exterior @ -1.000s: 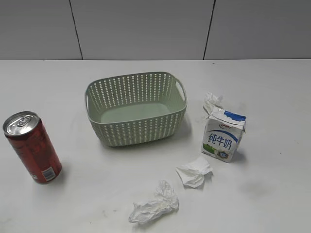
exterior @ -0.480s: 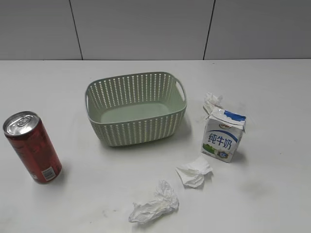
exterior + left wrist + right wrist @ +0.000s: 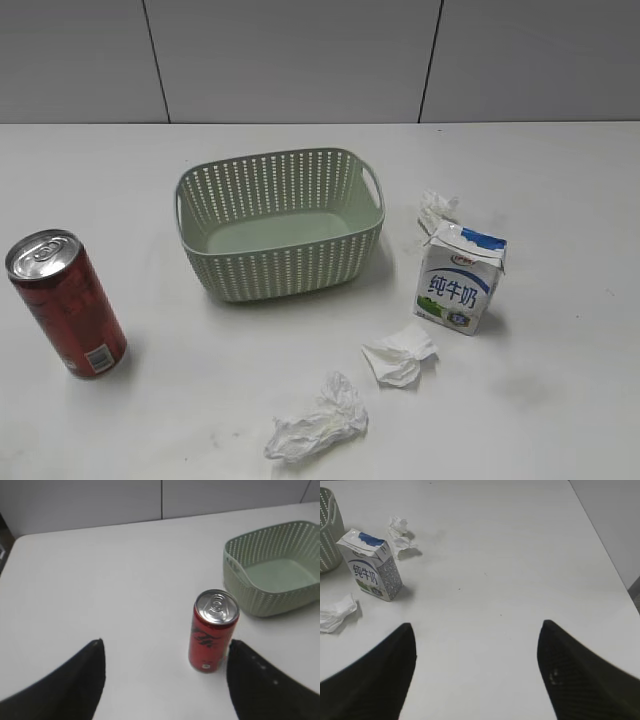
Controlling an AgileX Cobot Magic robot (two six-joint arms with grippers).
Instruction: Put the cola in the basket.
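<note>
The red cola can (image 3: 68, 305) stands upright at the table's left front. It also shows in the left wrist view (image 3: 213, 630), just left of my right fingertip. The pale green basket (image 3: 280, 222) stands empty in the middle; it shows in the left wrist view (image 3: 272, 570) to the can's right. My left gripper (image 3: 165, 645) is open and empty above the table, the can lying ahead between the fingers, toward the right one. My right gripper (image 3: 476, 627) is open and empty over bare table. Neither gripper shows in the exterior view.
A white-and-blue milk carton (image 3: 461, 277) stands right of the basket, also in the right wrist view (image 3: 370, 565). Crumpled tissues lie behind it (image 3: 436, 210), in front of it (image 3: 400, 353) and at the front (image 3: 316, 422). The table's right edge (image 3: 607, 555) runs near the right gripper.
</note>
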